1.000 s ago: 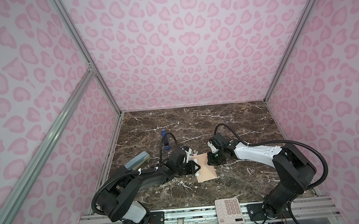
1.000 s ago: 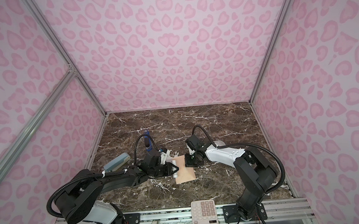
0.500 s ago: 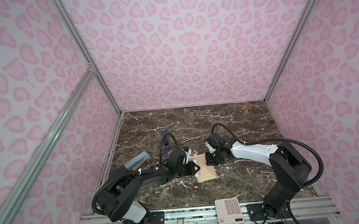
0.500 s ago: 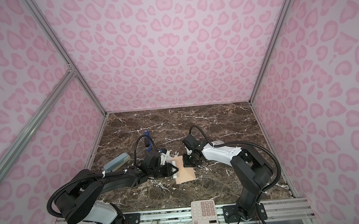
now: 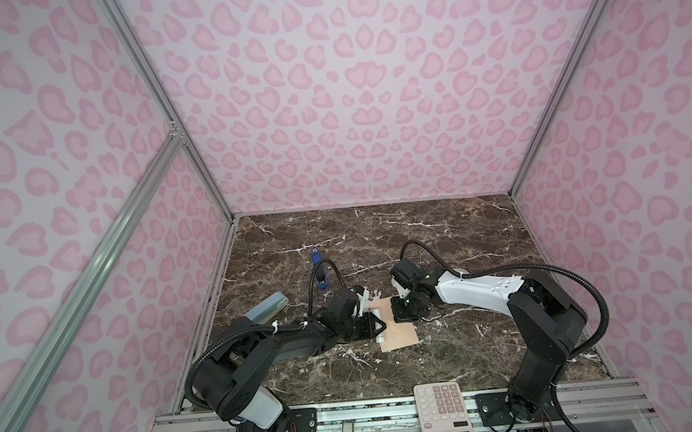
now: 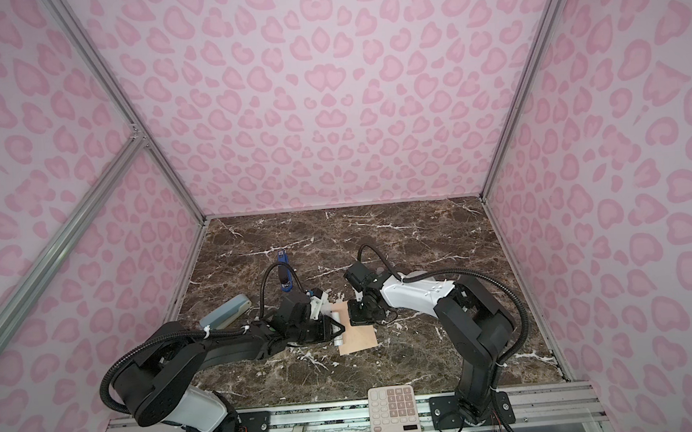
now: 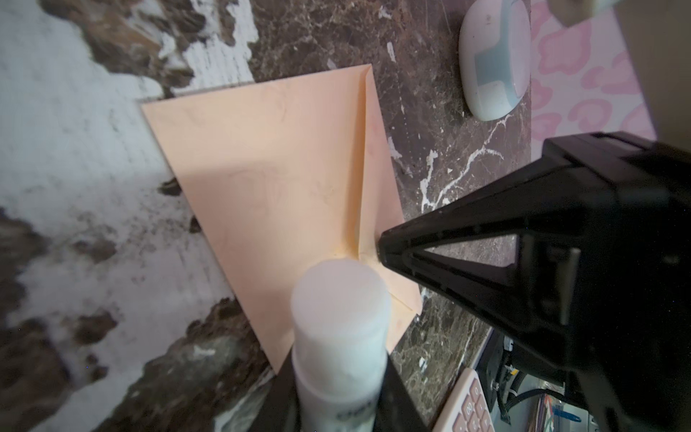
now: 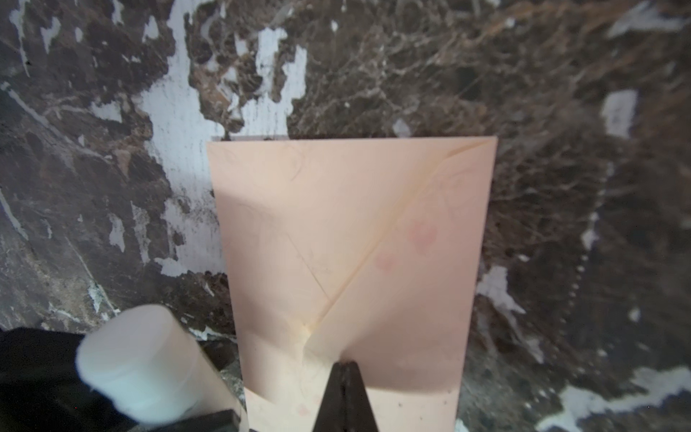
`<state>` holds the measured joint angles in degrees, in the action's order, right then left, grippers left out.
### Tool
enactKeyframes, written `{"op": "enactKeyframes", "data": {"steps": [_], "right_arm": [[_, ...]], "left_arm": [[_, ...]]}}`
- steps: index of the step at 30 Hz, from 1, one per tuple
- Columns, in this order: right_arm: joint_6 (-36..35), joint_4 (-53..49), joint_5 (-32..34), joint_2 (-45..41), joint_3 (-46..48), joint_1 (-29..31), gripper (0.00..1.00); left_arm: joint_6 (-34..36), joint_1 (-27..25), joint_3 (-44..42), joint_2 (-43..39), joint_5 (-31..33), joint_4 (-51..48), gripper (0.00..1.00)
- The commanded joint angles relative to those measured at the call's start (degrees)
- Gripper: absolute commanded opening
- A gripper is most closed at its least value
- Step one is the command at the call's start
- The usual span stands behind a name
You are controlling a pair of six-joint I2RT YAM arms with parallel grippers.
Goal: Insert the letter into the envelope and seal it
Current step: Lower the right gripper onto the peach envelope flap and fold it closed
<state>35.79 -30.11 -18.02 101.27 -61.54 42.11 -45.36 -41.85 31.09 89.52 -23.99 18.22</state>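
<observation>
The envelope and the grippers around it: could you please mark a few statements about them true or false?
1. The left gripper holds a white glue stick. True.
2. The right gripper is wide open above the envelope. False: its jaws are shut, with the tips down on the envelope.
3. The calculator lies on top of the envelope. False: it sits at the front edge of the table, apart from the envelope.
4. The green-bordered letter shows in none of the views. True.
</observation>
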Motion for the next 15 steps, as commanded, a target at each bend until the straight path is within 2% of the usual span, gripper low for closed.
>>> {"op": "enactKeyframes", "data": {"steps": [1, 15], "right_arm": [[-0.5, -1.4, 0.7, 0.7, -0.4, 0.4, 0.05], [-0.7, -3.4, 1.7, 2.3, -2.0, 1.3, 0.05]], "left_arm": [[-1.2, 0.1, 0.3, 0.8, -1.3, 3.7, 0.04], [-1.2, 0.2, 0.4, 2.7, -2.2, 3.5, 0.04]]}}
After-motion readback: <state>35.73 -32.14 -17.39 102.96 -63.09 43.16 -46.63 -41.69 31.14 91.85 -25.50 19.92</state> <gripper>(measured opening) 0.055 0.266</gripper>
